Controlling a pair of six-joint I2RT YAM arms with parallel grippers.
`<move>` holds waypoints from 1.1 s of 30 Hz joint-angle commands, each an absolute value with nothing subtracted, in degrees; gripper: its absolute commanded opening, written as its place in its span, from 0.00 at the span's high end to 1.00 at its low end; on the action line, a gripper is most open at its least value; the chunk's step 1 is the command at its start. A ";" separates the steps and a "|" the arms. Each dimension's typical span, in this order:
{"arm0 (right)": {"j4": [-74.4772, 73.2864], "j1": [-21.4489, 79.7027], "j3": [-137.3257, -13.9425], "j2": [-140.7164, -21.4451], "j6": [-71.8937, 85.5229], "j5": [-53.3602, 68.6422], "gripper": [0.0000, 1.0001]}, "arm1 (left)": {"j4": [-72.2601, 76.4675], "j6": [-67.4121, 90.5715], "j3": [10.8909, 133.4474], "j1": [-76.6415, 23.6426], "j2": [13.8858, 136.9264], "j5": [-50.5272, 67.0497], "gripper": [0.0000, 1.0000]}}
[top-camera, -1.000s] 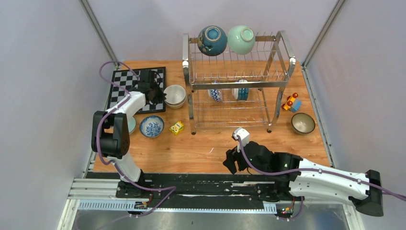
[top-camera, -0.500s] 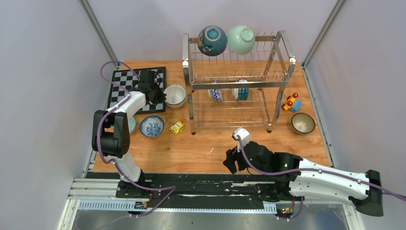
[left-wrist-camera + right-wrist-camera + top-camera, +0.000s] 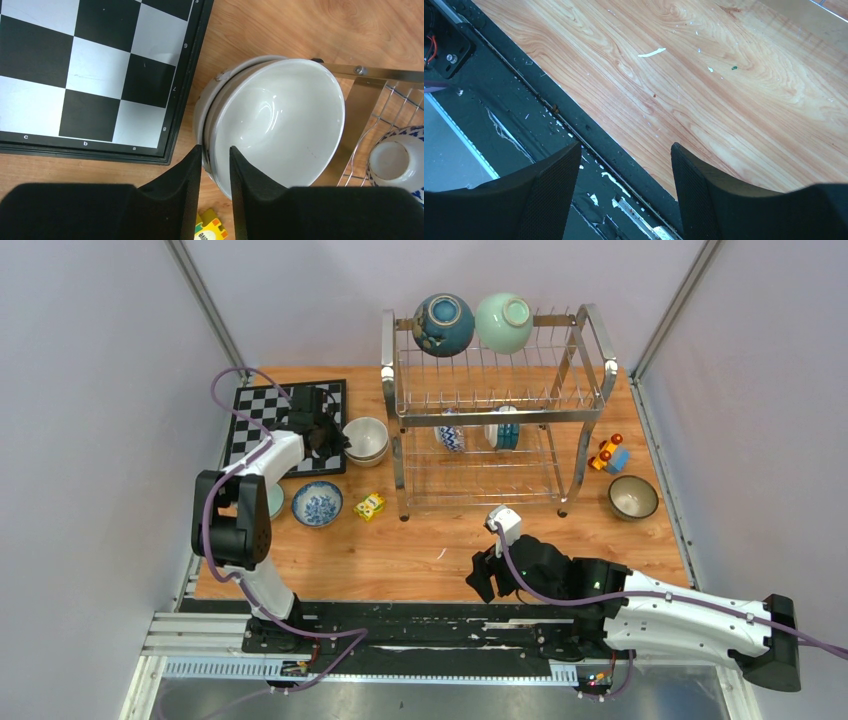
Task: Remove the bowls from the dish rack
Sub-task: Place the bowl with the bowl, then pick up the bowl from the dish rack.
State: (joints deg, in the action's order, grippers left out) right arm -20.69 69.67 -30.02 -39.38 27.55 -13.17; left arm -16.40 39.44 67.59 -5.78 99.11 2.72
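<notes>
The left pincer [image 3: 215, 150] had just loosened. Pinched tight a second earlier, its jaws now stood slightly parted astride the near rim of a white bowl [image 3: 280, 115], one finger outside the wall and one inside. That bowl sat nested in a second white bowl [image 3: 222, 75] directly ahead of the pincer on the worktop [image 3: 440, 540]. A chessboard [image 3: 75, 75] lay to the pincer's left and a leg of the dish rack [image 3: 490, 390] stood to its right. In the overhead view nothing else had shifted; arm and stack stayed where they were. By these signs the bowl had been set down and was being let go, one more unloaded. Whether the fingers were fully clear of the rim could not be told.

Work remained. A blue bowl [image 3: 443, 324] and a green bowl [image 3: 503, 322] sat on the rack's top tier, well ahead and to the right of the left pincer. Two patterned bowls [image 3: 450, 432] stood on edge in the lower tier beneath them.

The right pincer [image 3: 624, 150] hung wide open and empty over the worktop's near edge, well short of the rack. A dark-rimmed bowl [image 3: 633, 497] rested on the worktop far off to its right.
</notes>
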 commanded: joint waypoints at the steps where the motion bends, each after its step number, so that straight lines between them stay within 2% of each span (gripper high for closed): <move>1: -21.58 69.16 -29.20 -39.19 27.99 -14.24 0.30 | -16.95 38.67 68.76 -5.54 96.03 3.51 0.70; 6: -21.54 69.16 -29.33 -39.42 28.15 -14.33 0.30 | -17.28 37.44 68.34 -5.56 93.73 3.44 0.64; 10: -21.81 69.14 -31.47 -38.89 25.89 -15.18 0.29 | -17.64 36.32 66.96 -5.54 89.17 2.97 0.49; 15: -22.01 69.15 -35.36 -36.53 19.80 -24.31 0.28 | -16.84 35.46 60.35 -5.56 77.86 2.26 0.29; 21: -19.56 68.67 -37.92 -35.34 12.79 -32.81 0.31 | -19.07 33.02 50.46 -5.65 62.73 1.30 0.16; 25: -20.88 65.81 -41.75 -39.81 9.99 -29.92 0.31 | -22.21 33.21 42.69 -5.76 53.03 0.22 0.01; 33: -8.61 46.95 -38.97 -47.12 15.78 -7.00 0.33 | -23.56 34.03 33.84 -5.72 41.12 4.14 0.00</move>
